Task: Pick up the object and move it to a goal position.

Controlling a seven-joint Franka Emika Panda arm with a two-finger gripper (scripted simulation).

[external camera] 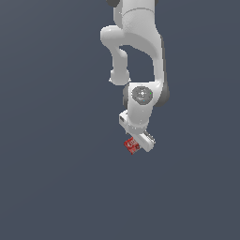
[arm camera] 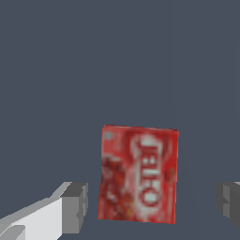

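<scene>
Arm: one white Franka Panda arm (external camera: 136, 51) enters from the top of the exterior view and bends down toward the middle of the scene; its wrist joint shows a round grey cap with a small green mark.

Gripper: the white gripper (external camera: 140, 143) hangs at the low end of the arm, tilted, just to the exterior view's right of the box. In the wrist view the gripper (arm camera: 152, 204) shows as two dark grey fingertips (arm camera: 75, 206) — one on each side of the box.

Jaws: spread apart. In the wrist view a clear strip of background shows between each fingertip and the box edge nearest it; neither pad touches the box. The gap on one side is narrow, the gap on the other is wider.

Object: the red box (external camera: 131, 145) is small and flat, with white lettering and darker mottled print on its face. In the exterior view it sits at the gripper's lower edge, on the exterior view's left of it, partly covered by the white body.

Object in wrist view: the red box (arm camera: 138, 173) lies between the two fingertips, its broad face toward the camera and its long edges roughly parallel to the fingers.

Surface: a plain dark blue-grey background (external camera: 51, 178) fills both views — whether the box rests on it cannot be told.
</scene>
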